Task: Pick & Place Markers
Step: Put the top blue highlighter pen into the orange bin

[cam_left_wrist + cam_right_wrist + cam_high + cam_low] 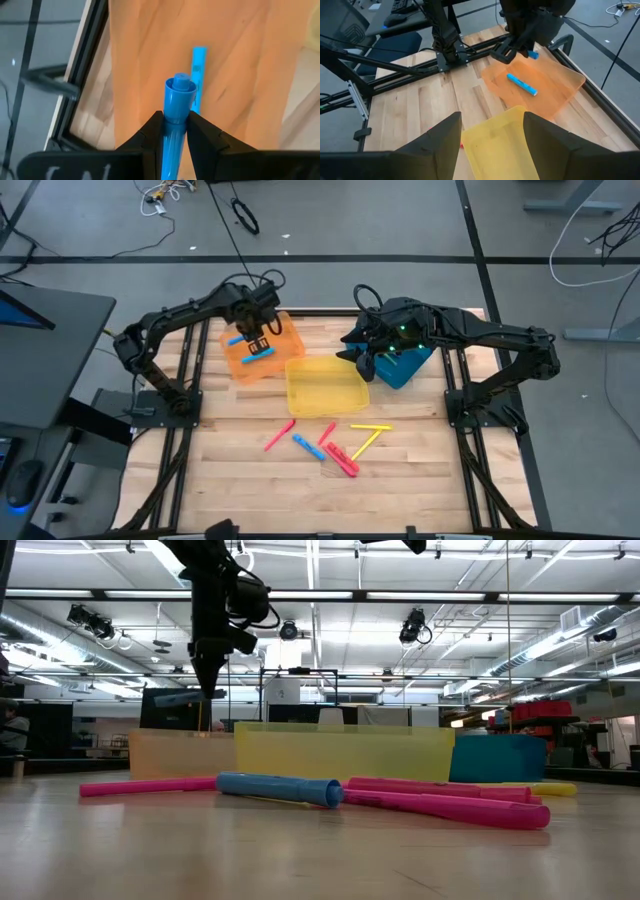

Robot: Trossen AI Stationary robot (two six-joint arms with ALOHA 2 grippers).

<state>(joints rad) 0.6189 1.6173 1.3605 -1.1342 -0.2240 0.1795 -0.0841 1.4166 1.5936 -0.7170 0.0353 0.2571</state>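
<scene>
My left gripper (257,340) hangs over the orange tray (285,340), shut on a blue marker (179,97); the low view shows that marker (185,697) level above the tray. A second blue marker (522,84) lies flat on the orange tray's floor. Several markers lie on the wood nearer the table's near edge: pink (279,435), blue (307,446), yellow (370,427) and red (342,460). My right gripper (365,362) is open and holds nothing. It hovers at the far right corner of the yellow tray (325,385), beside the blue tray (405,365). My left gripper pinches the blue marker between its two fingers (200,132), just behind the capped end (180,85), which sticks out past them. The fingers come from above, pointing down, and lie across the marker. It is level and lifted clear above the orange tray.
The three trays stand in a row along the table's far half: orange to the left, yellow in the middle, blue to the right. The loose markers cluster in front of the yellow tray. Bare wood lies left and right of that cluster.
</scene>
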